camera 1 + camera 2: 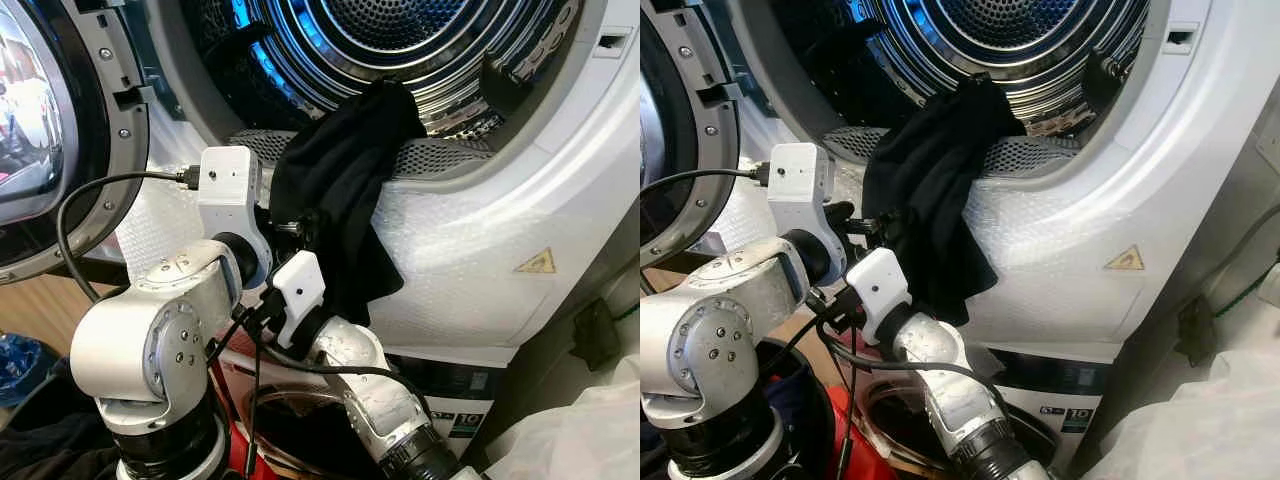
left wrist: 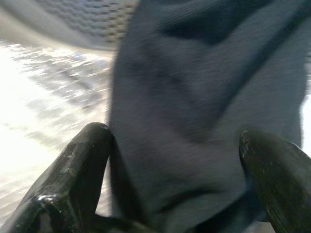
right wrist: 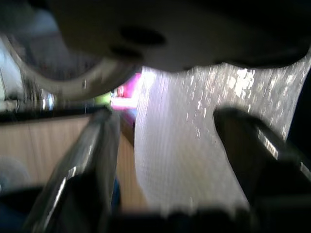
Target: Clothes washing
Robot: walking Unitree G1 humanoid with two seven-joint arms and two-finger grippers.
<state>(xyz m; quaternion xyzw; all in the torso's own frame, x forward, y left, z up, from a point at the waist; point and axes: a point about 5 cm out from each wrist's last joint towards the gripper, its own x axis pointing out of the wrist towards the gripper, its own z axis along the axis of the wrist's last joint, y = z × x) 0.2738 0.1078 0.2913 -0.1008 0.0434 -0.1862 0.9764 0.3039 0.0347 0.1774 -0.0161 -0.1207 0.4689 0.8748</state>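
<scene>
Washer (image 1: 480, 250) front fills background, black garment (image 1: 345, 190) draped over drum lip hanging lengthwise down, lying between open left jaws (image 2: 175, 160), nearer arm; right jaws (image 3: 160, 160) open beside it, empty.

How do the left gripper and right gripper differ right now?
The left gripper has the black garment between its spread fingers; the right gripper has nothing between its open fingers. The left faces dark cloth, the right faces the washer's white front. Both are open.
</scene>
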